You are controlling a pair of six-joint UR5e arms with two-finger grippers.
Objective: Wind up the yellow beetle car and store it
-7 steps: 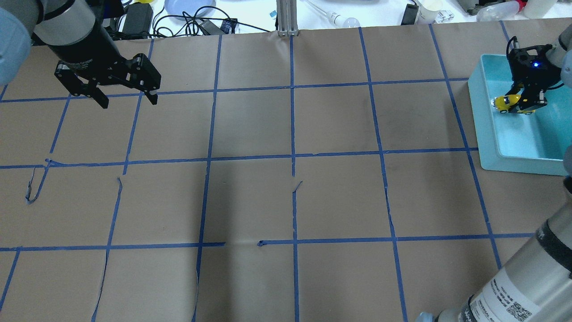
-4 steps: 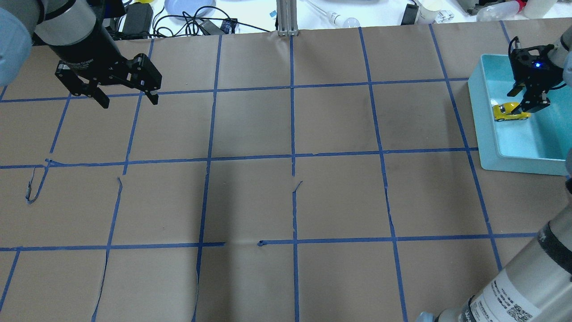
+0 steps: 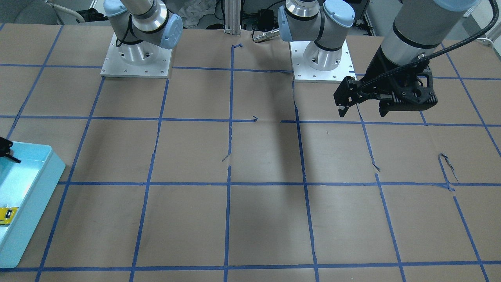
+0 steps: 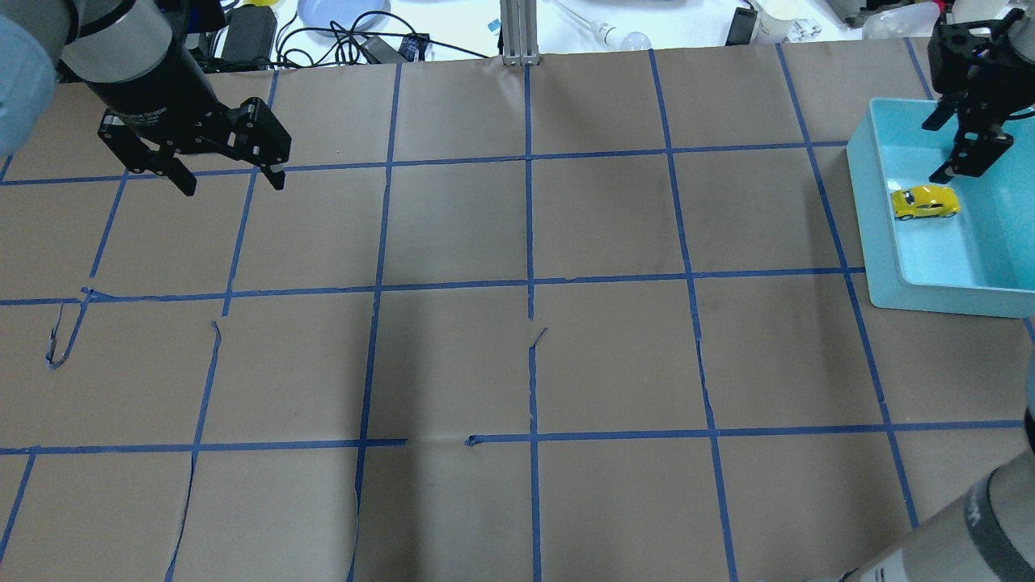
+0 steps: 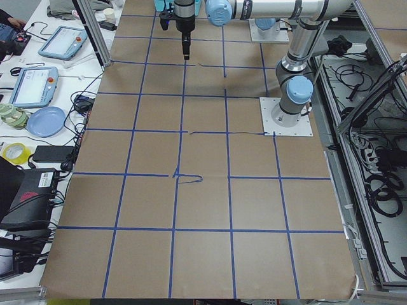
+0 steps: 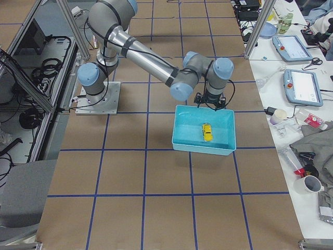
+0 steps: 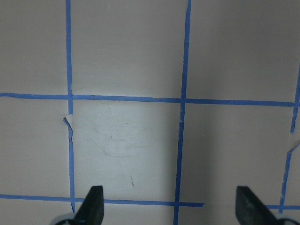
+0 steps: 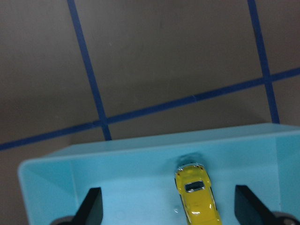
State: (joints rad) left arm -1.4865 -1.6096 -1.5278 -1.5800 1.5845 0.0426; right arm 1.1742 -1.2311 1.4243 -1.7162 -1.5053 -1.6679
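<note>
Brown paper table [image 4: 525,364] with a blue tape grid, cables and clutter along the far edge. Upper left of overhead view: left gripper [image 4: 233,184] hangs above the paper, fingers spread, nothing between them. Far right: teal tray [image 4: 946,301] on the table. Yellow beetle car [image 4: 925,202] sits on its wheels on the tray floor, near the tray's left wall. Right gripper [image 4: 934,152] is over the tray just beyond the car, fingers apart, not touching it.

Beetle car [image 4: 925,202] lies in the bin [image 4: 881,242], beside the wall nearest table [image 4: 517,364] centre. Bin sits in the table's right half. Right gripper [image 4: 936,151] hangs above the bin, apart from the car; left gripper [image 4: 234,187] over the table's left half.
</note>
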